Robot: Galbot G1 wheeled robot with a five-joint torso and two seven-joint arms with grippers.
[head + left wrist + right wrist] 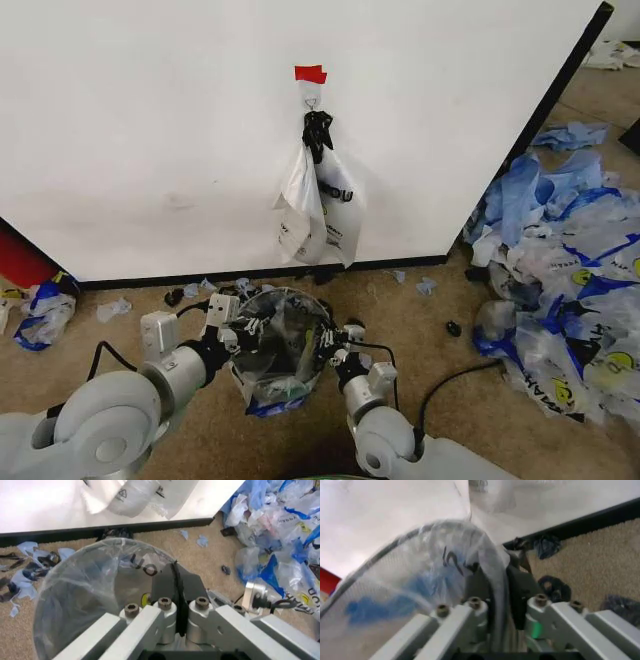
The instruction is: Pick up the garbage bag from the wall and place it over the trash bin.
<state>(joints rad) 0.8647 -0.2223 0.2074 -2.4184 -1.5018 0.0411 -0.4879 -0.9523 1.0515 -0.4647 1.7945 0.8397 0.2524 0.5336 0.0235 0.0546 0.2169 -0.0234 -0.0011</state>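
In the head view, we hold a garbage bag (pixel 283 340) stretched over the trash bin (pixel 275 385), which stands on the carpet just in front of the wall (pixel 150 130). Our left gripper (pixel 232 322) is at the bin's left rim and our right gripper (pixel 338 345) at its right rim. Another bag (pixel 320 205) hangs on the wall's hook above the bin. We judge the lining nearly done; seating and letting go remain.

In the left wrist view, our jaws are shut above the bin.

In the right wrist view, our jaws pinch the film (pixel 470 562) at the rim (pixel 375 560). The bin's base is hidden.
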